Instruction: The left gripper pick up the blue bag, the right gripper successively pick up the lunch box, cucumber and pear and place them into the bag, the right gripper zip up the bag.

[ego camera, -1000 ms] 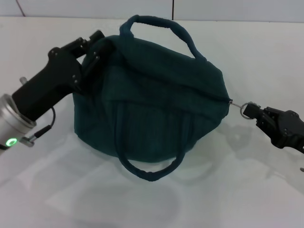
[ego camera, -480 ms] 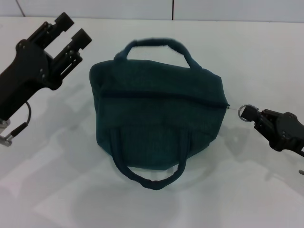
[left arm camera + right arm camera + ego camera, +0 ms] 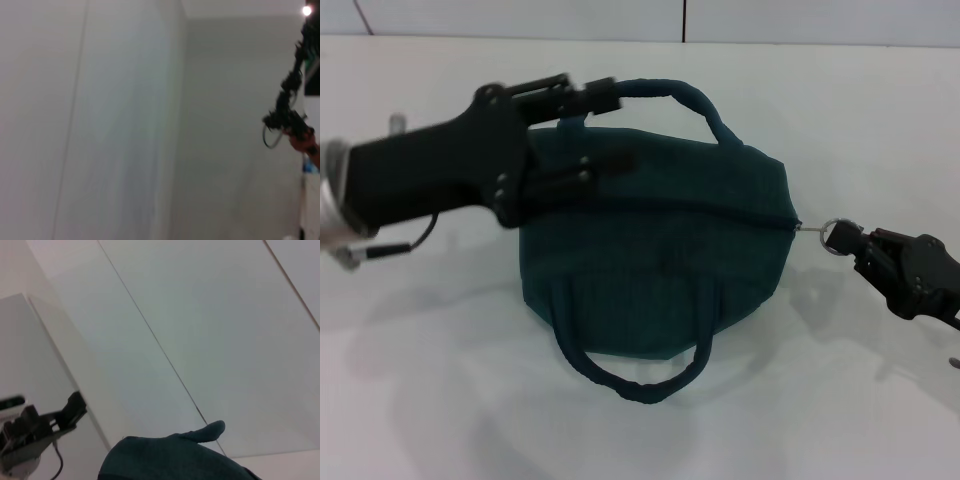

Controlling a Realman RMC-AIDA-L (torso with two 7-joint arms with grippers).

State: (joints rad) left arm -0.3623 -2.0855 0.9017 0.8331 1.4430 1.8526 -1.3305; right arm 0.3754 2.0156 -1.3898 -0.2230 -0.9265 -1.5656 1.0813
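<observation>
From the head camera, the nearest thing I see is the front handle [image 3: 638, 372] of the blue bag [image 3: 660, 265], looping down flat onto the white bench [image 3: 440, 400]. The bag itself sits in the middle of the bench, resting on its base, its top seam running across from my left toward the right end, where the zip appears drawn shut all the way.

At that right end, the silver ring pull [image 3: 832, 236] sticks out on a short link, and my right tool [image 3: 855, 250] has its black fingers pressed together on it, pinching the ring just beside the bag's corner. The rest of that claw trails off to the right edge of the view.

Farther back on my left, the left tool [image 3: 610, 125] reaches in horizontally over the bag's upper left part. Its two fingers are spread, one near the rear handle [image 3: 670, 95] and one lower over the fabric; I cannot tell whether either touches the bag.

The right wrist camera shows a bulge of the bag's fabric [image 3: 170, 457] with a handle tip and, beyond, the left tool. The left wrist camera shows wall and, at the right edge, a robot arm.
</observation>
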